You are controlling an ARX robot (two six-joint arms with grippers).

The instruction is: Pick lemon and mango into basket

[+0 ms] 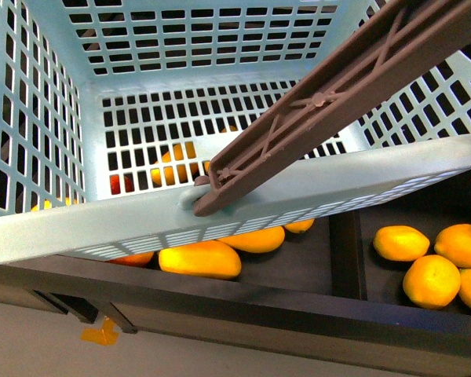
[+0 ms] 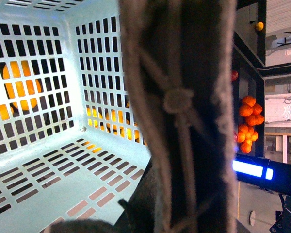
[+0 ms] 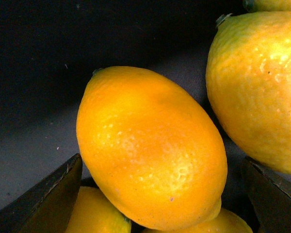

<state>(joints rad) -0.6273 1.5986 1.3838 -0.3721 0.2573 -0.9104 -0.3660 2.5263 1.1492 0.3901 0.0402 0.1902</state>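
Note:
The teal basket hangs close in front of me, tilted, and its slotted floor is bare. My left gripper is shut on the basket's brown handle, which fills that view. Mangoes lie in the dark tray under the basket's front rim. Lemons sit in the compartment to the right. In the right wrist view a dimpled lemon lies between the spread fingers of my open right gripper, resting on other lemons. Neither arm shows in the front view.
A dark divider separates the mango and lemon compartments, with the tray's front wall below. Another lemon lies close beside the one between my fingers. A heap of small orange fruit and a blue-lit device show past the handle.

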